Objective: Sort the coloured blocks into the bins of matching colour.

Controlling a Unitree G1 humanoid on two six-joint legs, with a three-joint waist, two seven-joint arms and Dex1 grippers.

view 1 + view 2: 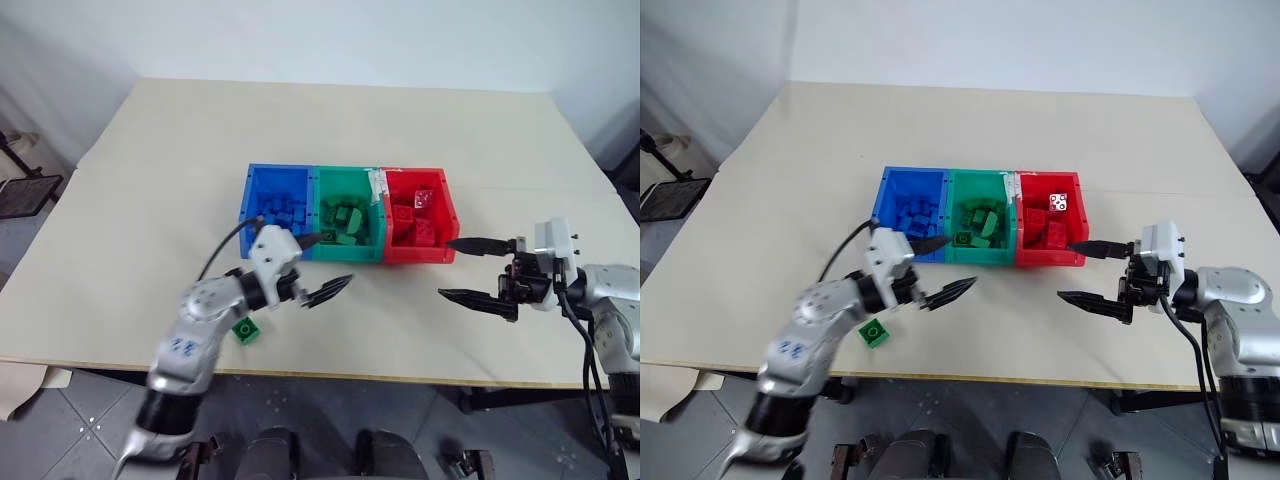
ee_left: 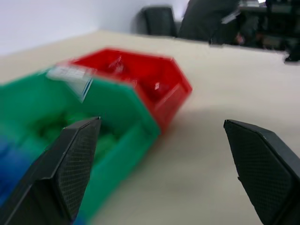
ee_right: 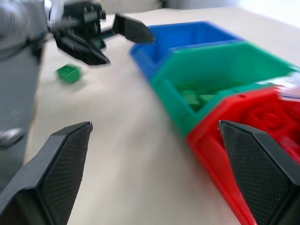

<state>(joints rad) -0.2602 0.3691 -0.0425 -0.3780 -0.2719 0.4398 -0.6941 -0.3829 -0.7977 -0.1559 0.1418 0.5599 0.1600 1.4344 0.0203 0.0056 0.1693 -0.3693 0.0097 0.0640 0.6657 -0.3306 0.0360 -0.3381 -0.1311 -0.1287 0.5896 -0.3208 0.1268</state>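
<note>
Three joined bins stand in a row mid-table: blue bin (image 1: 268, 184), green bin (image 1: 344, 181) and red bin (image 1: 447, 215). Each holds several blocks of its own colour. One green block (image 1: 247, 330) lies loose on the table near the front edge, beside my left forearm. My left gripper (image 1: 335, 260) is open and empty, just in front of where the blue and green bins meet, pointing right. My right gripper (image 1: 445, 268) is open and empty too, in front of the red bin's right corner, pointing left. The right wrist view shows the green block (image 3: 69, 73) and the left gripper (image 3: 108, 40).
The beige table (image 1: 150, 200) has its front edge close behind both arms. A white label (image 1: 376, 184) sticks to the rim between the green and red bins. A black stand (image 1: 25, 190) is off the table's left side.
</note>
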